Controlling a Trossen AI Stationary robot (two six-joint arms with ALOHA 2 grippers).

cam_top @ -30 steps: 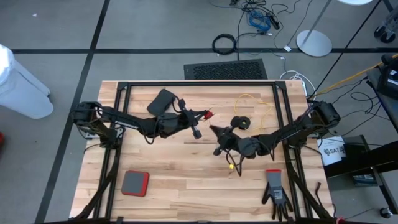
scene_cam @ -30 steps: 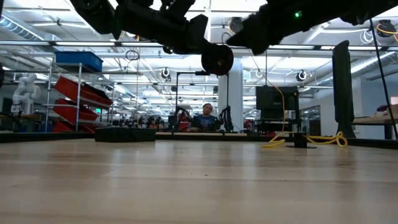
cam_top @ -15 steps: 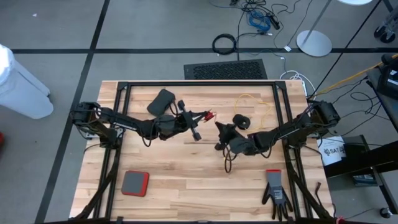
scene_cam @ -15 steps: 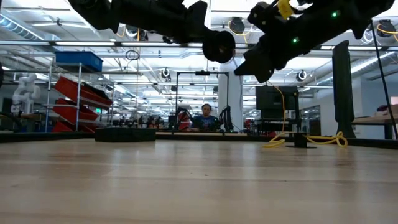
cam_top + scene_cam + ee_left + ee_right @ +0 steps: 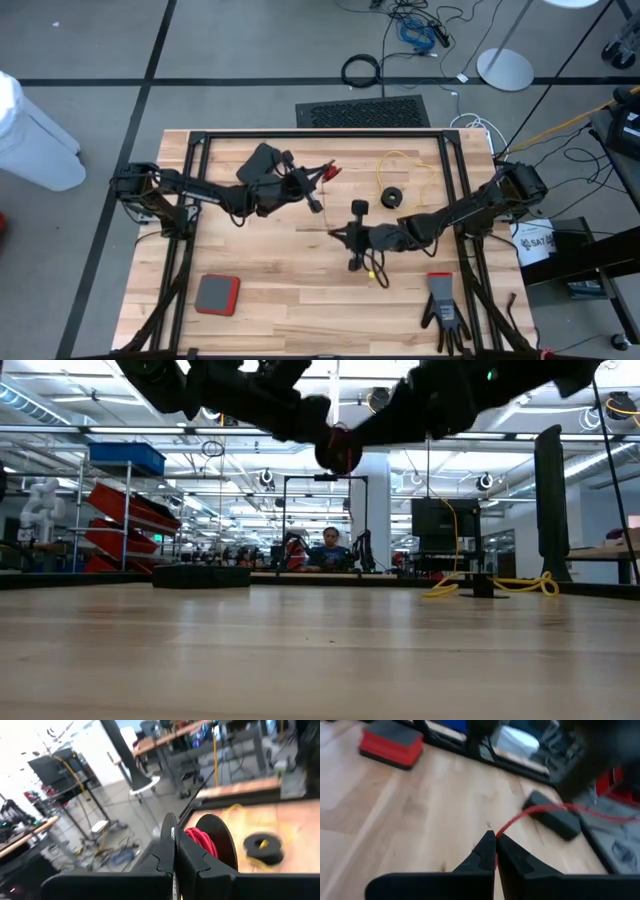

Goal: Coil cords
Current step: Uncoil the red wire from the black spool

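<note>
Cords of two colours are in play: a thin red wire-like cord (image 5: 540,811) wound on a small round black reel (image 5: 216,841), and a thin yellow cord (image 5: 412,163) lying in loose loops on the pale wooden table (image 5: 290,290) at about 1 o'clock from the table's middle, with its own small black reel (image 5: 393,197) resting flat beside the loops. The left gripper (image 5: 318,176) hangs above the table at about 11 o'clock from the centre, its two dark fingers (image 5: 170,851) pressed together on the edge of the red cord's reel, so the reel sits right at the fingertips with red windings showing against them. The right gripper (image 5: 335,234) is near the table's middle, at roughly 5 o'clock from the left one and well apart from it; its fingers (image 5: 487,847) are closed together, and the red cord runs in a curve straight out from between their tips, so it is pinched there. In the low view both arms cross overhead, with the reel hanging between them above the board. The yellow cord and its reel lie at about 1 o'clock from the right gripper, touched by neither. A flat black rectangular pad (image 5: 260,162) lies under the left arm, a red-and-grey block (image 5: 217,294) sits toward 7 o'clock, and a black glove (image 5: 443,313) toward 5 o'clock.
</note>
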